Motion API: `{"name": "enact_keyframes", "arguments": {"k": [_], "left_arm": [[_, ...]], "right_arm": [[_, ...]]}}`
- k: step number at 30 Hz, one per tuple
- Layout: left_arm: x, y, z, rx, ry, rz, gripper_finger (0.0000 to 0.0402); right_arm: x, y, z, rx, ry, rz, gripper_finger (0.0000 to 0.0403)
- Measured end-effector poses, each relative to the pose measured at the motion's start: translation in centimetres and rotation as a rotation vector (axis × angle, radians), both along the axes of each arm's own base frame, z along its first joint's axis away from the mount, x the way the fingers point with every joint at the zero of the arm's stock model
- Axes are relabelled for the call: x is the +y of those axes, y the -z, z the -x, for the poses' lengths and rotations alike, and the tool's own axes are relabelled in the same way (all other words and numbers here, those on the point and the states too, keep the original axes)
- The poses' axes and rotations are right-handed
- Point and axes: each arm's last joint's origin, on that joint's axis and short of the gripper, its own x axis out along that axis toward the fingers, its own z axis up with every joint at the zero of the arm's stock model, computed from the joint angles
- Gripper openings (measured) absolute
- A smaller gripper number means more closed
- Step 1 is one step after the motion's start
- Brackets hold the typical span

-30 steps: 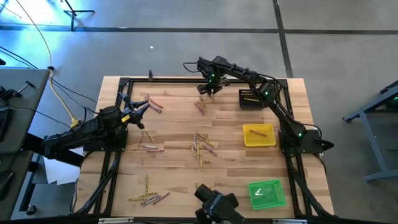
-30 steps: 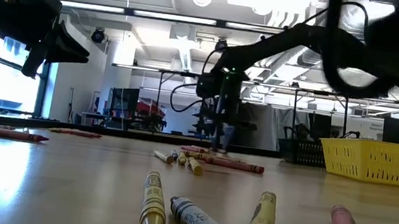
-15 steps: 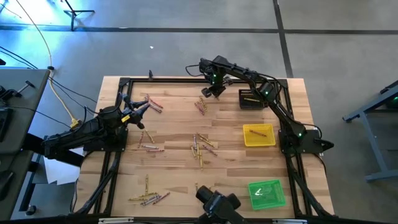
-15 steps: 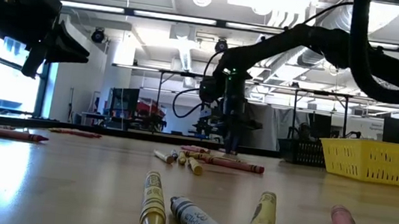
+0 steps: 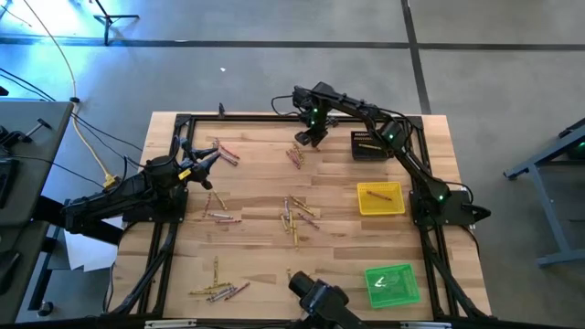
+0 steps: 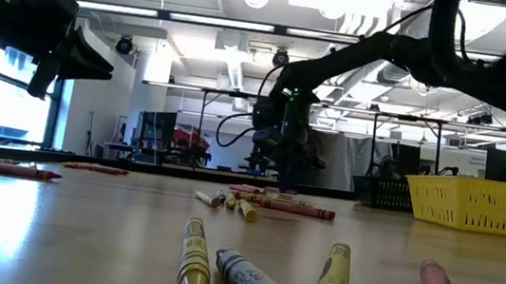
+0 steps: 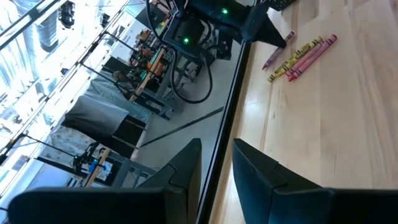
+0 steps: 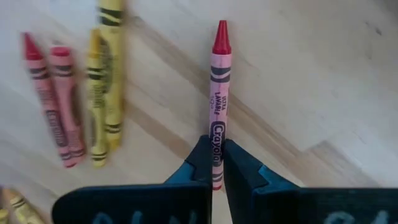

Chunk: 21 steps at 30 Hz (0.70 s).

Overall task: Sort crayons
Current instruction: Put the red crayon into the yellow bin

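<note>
Crayons lie in loose groups on the wooden table: one at the far middle (image 5: 294,157), one in the middle (image 5: 297,219), one at the near left (image 5: 219,288). My right gripper (image 5: 305,139) hangs over the far middle, pointing steeply down, shut on a red-pink crayon (image 8: 219,87). Beside it, several pink and yellow crayons (image 8: 87,106) lie on the wood. My left gripper (image 5: 212,157) waits at the table's left, open, with nothing between its fingers (image 7: 186,168); pink crayons (image 5: 226,152) lie just beyond it. My right gripper pinches the red-pink crayon's blunt end (image 8: 216,142) between its two fingers. They come from above, slanting, and lie along the crayon. Most of the crayon sticks out past the fingertips, pointed tip (image 8: 221,31) foremost. Whether that tip rests on the wood I cannot tell.
Along the right side stand a black tray (image 5: 368,144), a yellow tray (image 5: 380,198) and a green tray (image 5: 391,283), the first two with a crayon or two inside, the green one empty. More crayons lie at the left middle (image 5: 219,217). A dark frame runs round the table's edges.
My right gripper has stayed over the far-middle crayons, rolled about its wrist and shut on the red-pink crayon.
</note>
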Motion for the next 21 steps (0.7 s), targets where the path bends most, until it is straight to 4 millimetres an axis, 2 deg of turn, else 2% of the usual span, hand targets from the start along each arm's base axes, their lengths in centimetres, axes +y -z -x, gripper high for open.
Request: {"name": "enact_keyframes", "arguments": {"k": [6, 8, 13, 21], "left_arm": [[0.0, 0.0, 0.0, 0.000, 0.000, 0.000, 0.0077], [0.0, 0.0, 0.0, 0.000, 0.000, 0.000, 0.0077], [0.0, 0.0, 0.0, -0.001, 0.000, 0.000, 0.0077], [0.0, 0.0, 0.0, 0.000, -0.001, 0.000, 0.0077]], "right_arm": [[0.3, -1.4, 0.4, -0.014, -0.045, -0.018, 0.0005], [0.7, -2.6, 0.7, -0.014, -0.070, -0.023, 0.0005], [2.4, -6.7, 1.2, -0.049, -0.157, 0.000, 0.0005], [6.4, -14.8, 2.2, -0.207, -0.285, 0.128, 0.0012]]}}
